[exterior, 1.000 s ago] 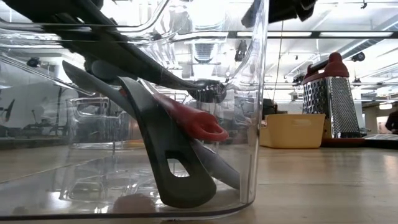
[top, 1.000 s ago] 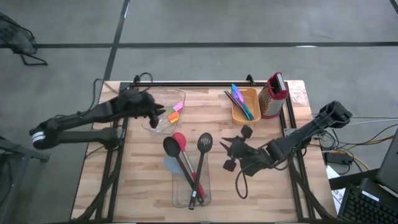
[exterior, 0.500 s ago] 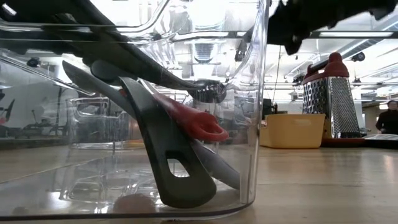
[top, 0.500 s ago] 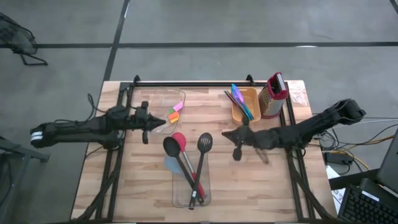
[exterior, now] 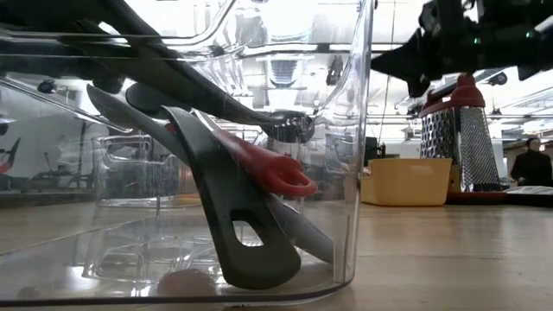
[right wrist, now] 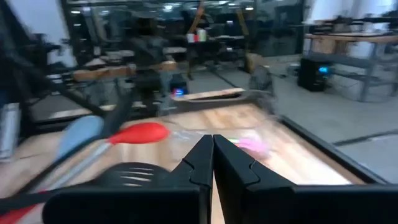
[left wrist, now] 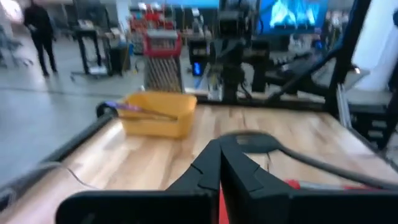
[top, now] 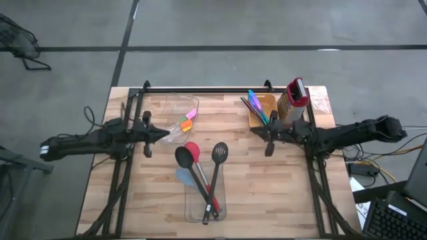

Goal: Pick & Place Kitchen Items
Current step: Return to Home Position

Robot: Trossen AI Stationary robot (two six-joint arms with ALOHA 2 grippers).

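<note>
both arms have drawn back since a second ago. the left gripper (top: 161, 133) was then over the far clear bin (top: 167, 107). now it is held high and level toward the left edge of the table (top: 153, 193), its tip just beside that bin's near wall. its fingers (left wrist: 208, 165) are pressed together on nothing.

the right gripper (top: 256, 131) was folded down over the middle of the table, then stretched out half a second ago. now it sits nearer the right edge, just in front of the yellow bin (top: 274, 107), with its fingers (right wrist: 202, 158) also pressed together and empty. in the low view it has come into the upper right, in front of the grater (exterior: 462, 147). a person (exterior: 527, 164) in the room behind has stepped further into view.

none of the items has shifted. the pink, yellow, orange and green chunks (top: 188, 120) lie in the far clear bin, toward the far-left corner. the blue, purple and pink sticks (top: 259, 110) stand slanted in the yellow bin, beside the grater at the far-right corner. the red spoon (top: 192, 151), black spoon (top: 183, 158), light-blue spoon (top: 183, 177) and slotted turner (top: 219, 152) have their handles gathered in the near clear bin (top: 192, 212) at the near edge. their heads fan out toward the table's middle.
</note>
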